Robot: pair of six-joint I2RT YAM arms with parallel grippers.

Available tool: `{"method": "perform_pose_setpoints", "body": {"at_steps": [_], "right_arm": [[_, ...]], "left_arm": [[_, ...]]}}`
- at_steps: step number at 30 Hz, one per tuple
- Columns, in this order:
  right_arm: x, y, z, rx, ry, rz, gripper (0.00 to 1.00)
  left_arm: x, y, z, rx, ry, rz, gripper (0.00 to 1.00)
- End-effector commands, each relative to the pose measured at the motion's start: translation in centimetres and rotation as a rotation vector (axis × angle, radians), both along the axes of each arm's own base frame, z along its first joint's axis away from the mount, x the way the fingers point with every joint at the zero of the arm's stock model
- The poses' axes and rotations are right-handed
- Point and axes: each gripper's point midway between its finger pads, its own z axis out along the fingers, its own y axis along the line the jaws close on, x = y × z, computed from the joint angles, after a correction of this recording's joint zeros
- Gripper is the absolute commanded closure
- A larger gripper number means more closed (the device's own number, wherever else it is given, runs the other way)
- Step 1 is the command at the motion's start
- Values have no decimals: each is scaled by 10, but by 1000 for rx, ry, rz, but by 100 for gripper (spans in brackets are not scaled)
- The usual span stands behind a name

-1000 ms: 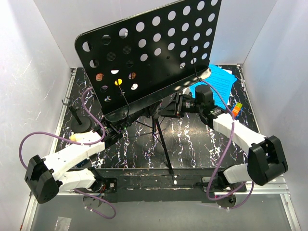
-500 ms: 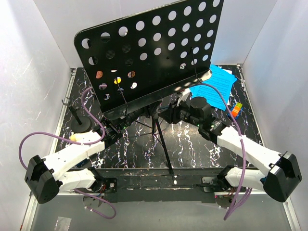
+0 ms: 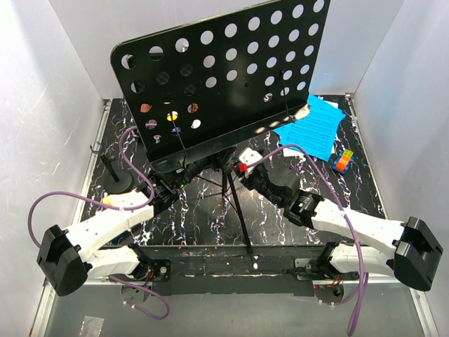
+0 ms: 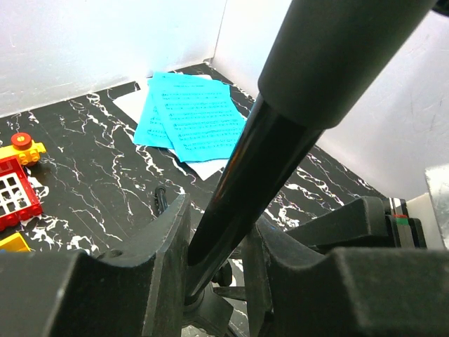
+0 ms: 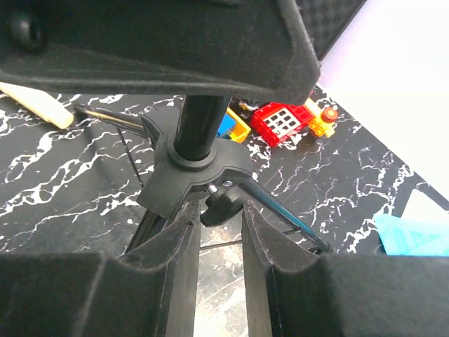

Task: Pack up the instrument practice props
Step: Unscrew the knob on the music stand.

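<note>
Teardown: left end effector (image 4: 214,260) pinching music stand pole (image 4: 245,182); we are bracketing its collar knob (image 5: 223,205) with right end effector (image 5: 221,239), grip unclear; twisting likely next.

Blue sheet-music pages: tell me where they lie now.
Top view: the blue sheet-music pages lie flat at the far right, just right of the music stand, near a coloured cube.

From above, we see the upper right corner of the music stand (image 3: 224,77) run past the frame edge, and its desk hides most of the toy blocks (image 3: 172,118), glimpsed only through its holes. From the right wrist, we cannot tell whether the right gripper (image 5: 221,216) actually presses the knob (image 5: 221,200) between its fingers.
</note>
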Motion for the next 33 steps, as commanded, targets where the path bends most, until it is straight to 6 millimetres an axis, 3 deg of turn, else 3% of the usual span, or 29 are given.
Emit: {"method": "perform_pose_setpoints", "body": {"at_steps": [1, 2, 3, 8, 10, 15, 19, 23, 29, 33], "right_arm": [[27, -31, 43, -1, -152, -206, 99], [24, -35, 47, 22, -106, -224, 99], [20, -39, 49, 32, -53, -230, 92], [-8, -44, 51, 132, 157, -187, 37], [-21, -45, 44, 194, 281, -173, 25], [-37, -40, 27, 293, 567, -119, 22], [-39, -33, 13, 496, 948, -3, 21], [-35, -24, 33, 738, 1218, 231, 21], [-28, -11, 46, 739, 1290, 355, 27], [-28, -8, 43, 713, 1299, 397, 30]], "left_arm": [[-25, -14, 17, -153, 90, -116, 100], [-24, -14, 17, -150, 88, -111, 100], [-24, -14, 16, -145, 87, -110, 100], [-21, -13, 19, -136, 69, -100, 100], [-21, -14, 22, -132, 60, -102, 100], [-19, -12, 27, -118, 45, -92, 100], [-21, -12, 29, -117, 40, -97, 100], [-26, -13, 31, -124, 34, -122, 100], [-33, -19, 35, -133, 29, -180, 100], [-37, -24, 37, -133, 33, -210, 100]]}}
